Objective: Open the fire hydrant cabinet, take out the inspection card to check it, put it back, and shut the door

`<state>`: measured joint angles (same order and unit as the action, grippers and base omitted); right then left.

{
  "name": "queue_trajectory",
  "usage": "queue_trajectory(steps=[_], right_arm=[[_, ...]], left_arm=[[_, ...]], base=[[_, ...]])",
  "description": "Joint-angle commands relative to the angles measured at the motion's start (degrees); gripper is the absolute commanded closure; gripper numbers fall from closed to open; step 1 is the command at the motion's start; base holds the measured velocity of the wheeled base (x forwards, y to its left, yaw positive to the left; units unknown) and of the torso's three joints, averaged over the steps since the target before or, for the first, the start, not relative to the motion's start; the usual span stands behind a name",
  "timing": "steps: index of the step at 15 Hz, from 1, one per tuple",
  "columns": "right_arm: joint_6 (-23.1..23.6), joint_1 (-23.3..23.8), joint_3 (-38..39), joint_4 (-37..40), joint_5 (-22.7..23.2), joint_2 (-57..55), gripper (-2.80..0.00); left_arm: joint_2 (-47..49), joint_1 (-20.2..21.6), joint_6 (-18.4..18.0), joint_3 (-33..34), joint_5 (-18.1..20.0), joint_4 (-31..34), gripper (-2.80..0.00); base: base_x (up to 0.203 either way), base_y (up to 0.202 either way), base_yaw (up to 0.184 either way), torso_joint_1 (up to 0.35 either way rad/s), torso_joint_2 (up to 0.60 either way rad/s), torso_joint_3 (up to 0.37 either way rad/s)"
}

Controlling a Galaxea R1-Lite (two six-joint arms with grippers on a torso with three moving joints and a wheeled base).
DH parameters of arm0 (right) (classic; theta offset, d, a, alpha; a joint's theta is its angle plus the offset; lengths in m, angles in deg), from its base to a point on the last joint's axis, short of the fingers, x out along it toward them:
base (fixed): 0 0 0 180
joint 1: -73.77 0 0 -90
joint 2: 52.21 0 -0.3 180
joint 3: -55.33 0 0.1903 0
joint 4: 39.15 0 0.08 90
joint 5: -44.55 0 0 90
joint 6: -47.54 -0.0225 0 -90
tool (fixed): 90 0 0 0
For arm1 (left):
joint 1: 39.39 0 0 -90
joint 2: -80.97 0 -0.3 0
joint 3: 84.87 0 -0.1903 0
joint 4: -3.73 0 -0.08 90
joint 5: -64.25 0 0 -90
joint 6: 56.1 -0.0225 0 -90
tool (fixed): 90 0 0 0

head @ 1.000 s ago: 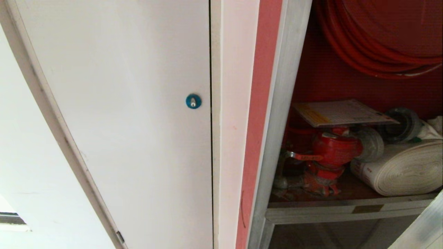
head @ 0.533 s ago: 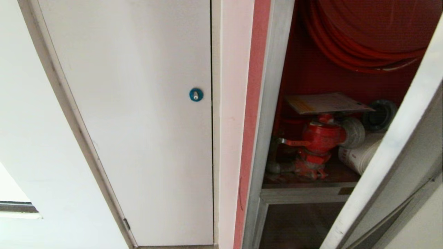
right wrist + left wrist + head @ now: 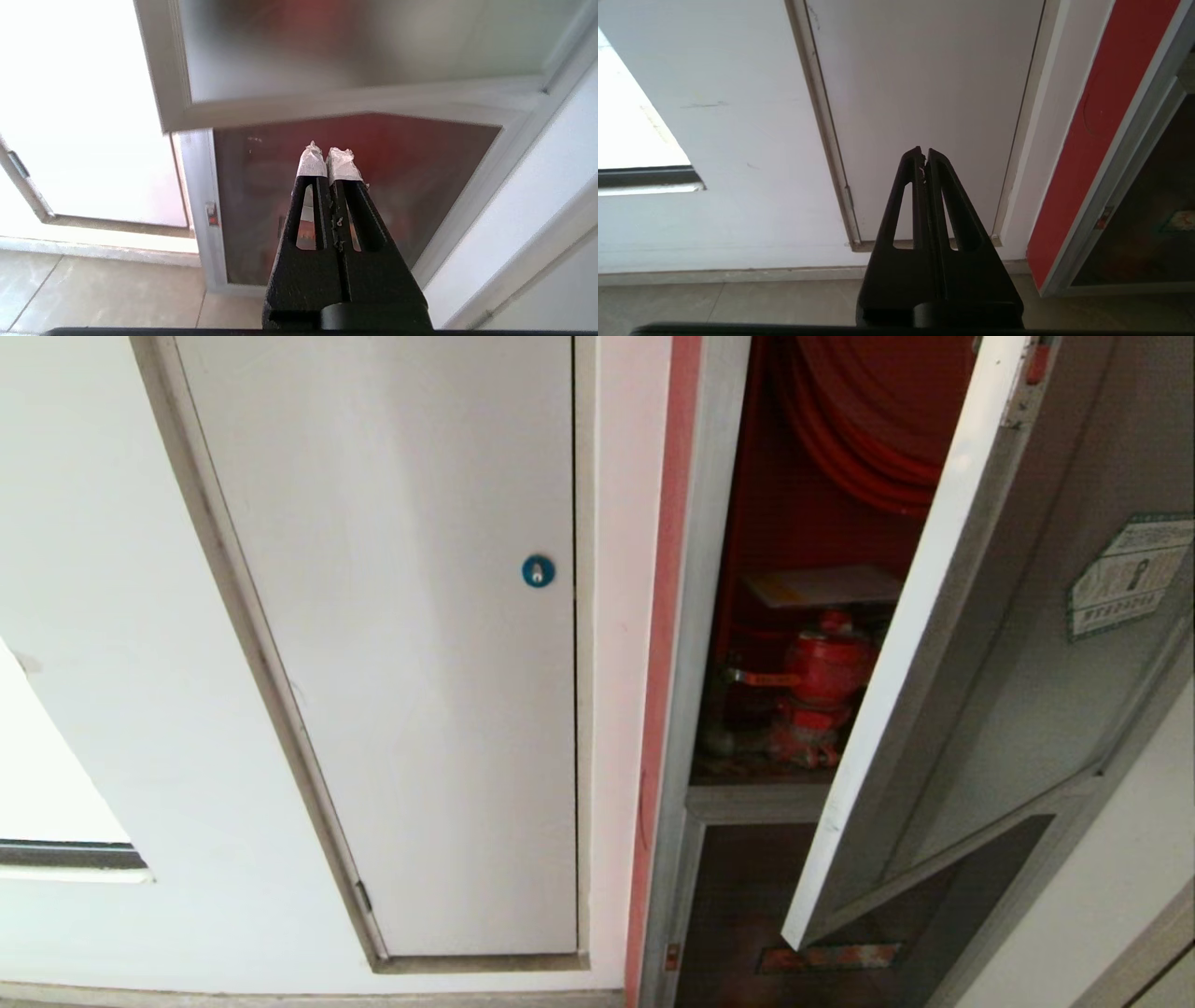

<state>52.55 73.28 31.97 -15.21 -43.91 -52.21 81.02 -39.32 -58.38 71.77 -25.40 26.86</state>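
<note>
Standing ajar, the door [image 3: 990, 644] leaves a narrow gap; both tools [image 3: 924, 156] [image 3: 329, 156] closed, empty.

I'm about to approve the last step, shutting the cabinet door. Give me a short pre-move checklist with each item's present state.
1. Inspection card back inside, lying over the red valve: ok.
2. Door fully shut: not ok, ajar.
3. Gap between door edge and cabinet frame free of arms: ok.
4. Left pincer empty, shut: ok.
5. Right pincer empty, shut, low before the lower glass panel: ok.
6. Red latch's condition: cannot tell.
</note>
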Motion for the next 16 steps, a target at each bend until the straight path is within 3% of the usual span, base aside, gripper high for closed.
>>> queue_trajectory(steps=[1,16], right_arm=[[0.1,0.0,0.0,0.0,0.0,-0.1,0.00],[0.1,0.0,0.0,0.0,0.0,-0.1,0.00]], left_arm=[[0.0,0.0,0.0,0.1,0.0,0.0,0.00],[0.0,0.0,0.4,0.1,-0.1,0.0,0.00]], base=[[-0.194,0.000,-0.001,0.002,0.00,0.002],[-0.186,0.000,0.001,0.000,0.00,0.003]])
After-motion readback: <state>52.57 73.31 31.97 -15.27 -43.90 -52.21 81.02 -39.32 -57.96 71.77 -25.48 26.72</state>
